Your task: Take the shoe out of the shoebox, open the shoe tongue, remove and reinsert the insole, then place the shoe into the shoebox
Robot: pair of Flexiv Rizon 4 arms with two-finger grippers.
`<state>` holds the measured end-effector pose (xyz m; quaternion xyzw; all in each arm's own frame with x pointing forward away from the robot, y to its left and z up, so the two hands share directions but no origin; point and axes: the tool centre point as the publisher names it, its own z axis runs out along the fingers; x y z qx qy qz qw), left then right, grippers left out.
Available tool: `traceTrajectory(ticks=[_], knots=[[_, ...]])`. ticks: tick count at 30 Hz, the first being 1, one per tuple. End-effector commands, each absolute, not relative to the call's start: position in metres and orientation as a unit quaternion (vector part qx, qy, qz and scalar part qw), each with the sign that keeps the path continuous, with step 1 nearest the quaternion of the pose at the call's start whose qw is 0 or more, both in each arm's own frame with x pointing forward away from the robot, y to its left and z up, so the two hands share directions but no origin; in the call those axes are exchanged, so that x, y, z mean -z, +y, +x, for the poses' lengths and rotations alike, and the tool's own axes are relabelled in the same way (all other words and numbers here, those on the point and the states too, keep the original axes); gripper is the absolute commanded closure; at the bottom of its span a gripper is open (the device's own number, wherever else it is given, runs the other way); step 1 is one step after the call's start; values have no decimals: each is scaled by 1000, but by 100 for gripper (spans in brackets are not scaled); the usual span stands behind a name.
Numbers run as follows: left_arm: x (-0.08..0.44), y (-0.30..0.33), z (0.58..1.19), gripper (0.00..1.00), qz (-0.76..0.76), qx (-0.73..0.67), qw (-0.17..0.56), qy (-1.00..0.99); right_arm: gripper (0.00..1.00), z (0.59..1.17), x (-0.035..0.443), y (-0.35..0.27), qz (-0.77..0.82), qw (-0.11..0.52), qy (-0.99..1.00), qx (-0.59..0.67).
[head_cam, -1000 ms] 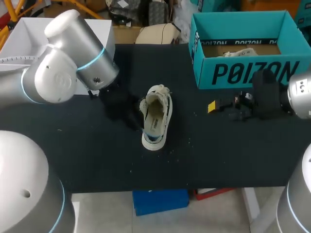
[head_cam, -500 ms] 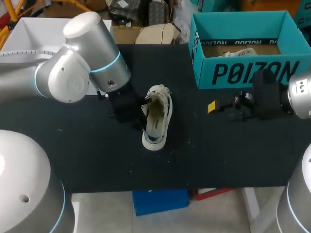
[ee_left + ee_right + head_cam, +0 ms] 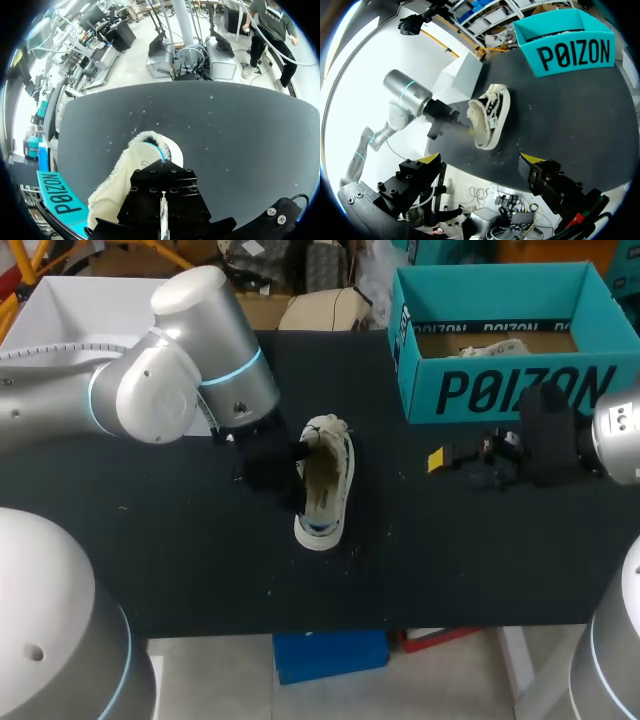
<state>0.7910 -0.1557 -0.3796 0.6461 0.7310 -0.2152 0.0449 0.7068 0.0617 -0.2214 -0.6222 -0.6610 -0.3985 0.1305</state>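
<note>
One cream low-top shoe [image 3: 343, 472] with a fleecy collar is what you have to manage. It lies near the middle of the frame on the black table [image 3: 450, 560], its opening facing up. It is out of the open teal cardboard shoebox [image 3: 500, 390] at the upper right and well apart from it.

Expect the shoe to be light and soft. The fabric upper will probably buckle under a hard pinch, while the sole and heel should stay firm. Take it by the collar wall or the heel, not by the laces. The beige insole [image 3: 318, 495], with a blue patch at what looks like its heel end, is likely thin and floppy. That heel edge is the place to pinch it.

Your black left gripper [image 3: 285, 470] sits against the shoe's left side at the collar. No view shows whether it is closed on the collar or merely beside it.

Your right gripper [image 3: 480, 160] is spread wide and empty. It hangs at the right of the frame below the shoebox, well apart from the shoe.
</note>
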Motion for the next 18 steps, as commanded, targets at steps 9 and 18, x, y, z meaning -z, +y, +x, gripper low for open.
traceTrajectory(ticks=[9, 18], knots=[[348, -151, 788, 94, 655, 219, 70, 720, 0, 707, 221, 62, -623, 131, -661, 398], [366, -166, 795, 100, 669, 160, 52, 723, 0, 707, 221, 62, -623, 131, -661, 398]])
